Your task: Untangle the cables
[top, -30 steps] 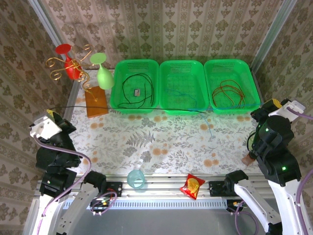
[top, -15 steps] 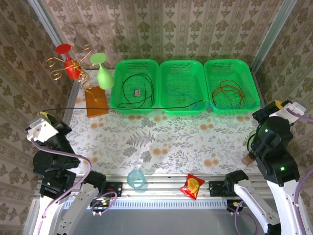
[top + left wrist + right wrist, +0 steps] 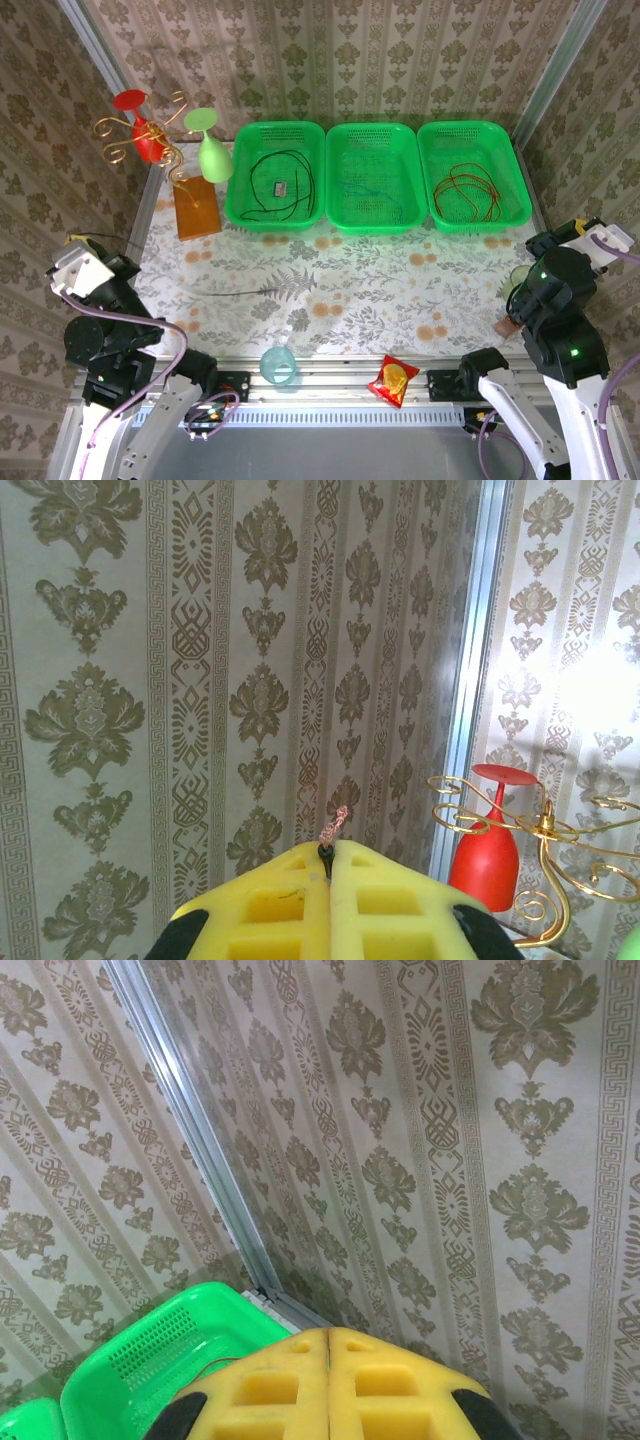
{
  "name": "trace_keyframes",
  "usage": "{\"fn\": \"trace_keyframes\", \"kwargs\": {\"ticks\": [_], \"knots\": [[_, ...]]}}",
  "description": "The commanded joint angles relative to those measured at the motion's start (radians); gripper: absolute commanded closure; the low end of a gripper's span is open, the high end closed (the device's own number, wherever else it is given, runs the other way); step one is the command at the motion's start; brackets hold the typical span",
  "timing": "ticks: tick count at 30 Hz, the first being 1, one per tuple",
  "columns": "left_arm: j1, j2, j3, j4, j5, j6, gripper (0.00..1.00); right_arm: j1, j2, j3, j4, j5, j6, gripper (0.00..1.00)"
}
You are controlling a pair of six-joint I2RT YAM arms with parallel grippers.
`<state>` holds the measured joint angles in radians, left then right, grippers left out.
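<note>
Currently the left hand (image 3: 330, 854) is pressed shut on the frayed copper tip of a loose black cable (image 3: 245, 291), whose slack appears to trail across the floral surface (image 3: 400, 290); the right hand (image 3: 328, 1338) is closed too, on the end of a blue cable. Other cables lie apart in the green baskets (image 3: 232, 185): coiled black cable (image 3: 283, 185) left, blue cable (image 3: 372, 190) middle, red cable (image 3: 465, 190) right. Judged thin, light, limp and slick, so grip close to an end and drag gently, or it slips free.

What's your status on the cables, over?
Left gripper shut on black cable, stripped end showing. Right gripper shut on blue cable. Other cables in green baskets. Gold glass rack ahead of left gripper.
</note>
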<state>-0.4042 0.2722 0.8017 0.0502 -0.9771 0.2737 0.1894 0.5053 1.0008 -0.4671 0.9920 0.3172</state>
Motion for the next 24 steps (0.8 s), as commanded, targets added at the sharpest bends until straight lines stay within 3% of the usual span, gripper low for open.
{"fn": "trace_keyframes", "kwargs": {"ticks": [1,6,10,13,18,24], "knots": [[0.004,-0.017,-0.002,0.001,-0.006,-0.016,1.0,-0.005,-0.012,-0.011,0.026,0.034,0.013,1.0],[0.004,-0.003,0.006,-0.088,0.076,-0.128,1.0,-0.005,0.0,-0.001,0.014,-0.034,0.022,1.0],[0.005,0.037,0.036,-0.149,0.209,-0.196,1.0,-0.006,0.023,0.023,0.007,-0.11,0.017,1.0],[0.005,0.094,0.078,-0.192,0.336,-0.247,1.0,-0.005,0.043,0.045,0.006,-0.248,0.026,1.0],[0.004,0.208,0.162,-0.195,0.482,-0.294,1.0,-0.005,0.084,0.082,-0.014,-0.348,0.08,1.0],[0.004,0.352,0.279,-0.118,0.624,-0.308,1.0,-0.005,0.147,0.163,-0.016,-0.641,0.11,1.0]]}}
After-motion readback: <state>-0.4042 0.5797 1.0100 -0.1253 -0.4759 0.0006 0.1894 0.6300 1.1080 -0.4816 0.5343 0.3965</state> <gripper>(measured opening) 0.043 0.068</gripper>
